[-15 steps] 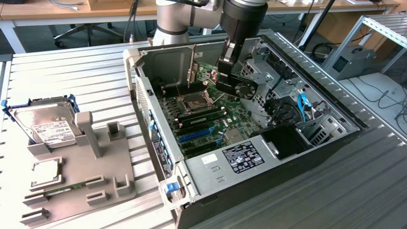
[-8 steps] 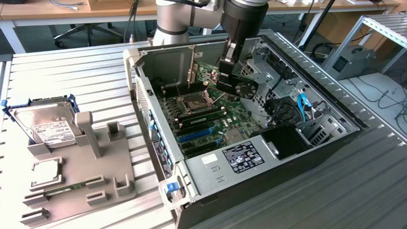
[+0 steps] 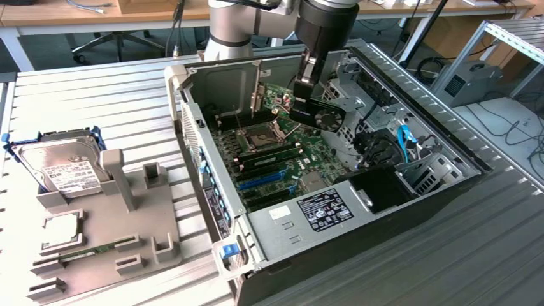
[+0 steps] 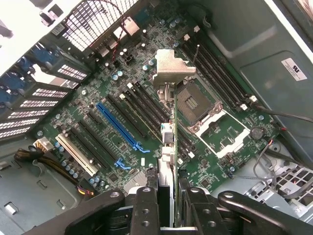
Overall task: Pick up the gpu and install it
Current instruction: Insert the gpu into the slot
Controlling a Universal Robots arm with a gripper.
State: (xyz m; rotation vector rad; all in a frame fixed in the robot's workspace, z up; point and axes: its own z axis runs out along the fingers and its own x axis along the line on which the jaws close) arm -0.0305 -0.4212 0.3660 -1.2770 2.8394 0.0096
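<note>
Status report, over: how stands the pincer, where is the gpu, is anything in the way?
Pincer shut on gpu. The gpu hangs edge-on over motherboard inside open case, not seated. No obstruction seen under it.

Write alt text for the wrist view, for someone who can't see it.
The gripper holds the gpu edge-on, its silver bracket at the far end, over a green motherboard inside an open computer case. The card is seen against the black slots between a blue slot and the CPU socket, not yet seated.
</note>
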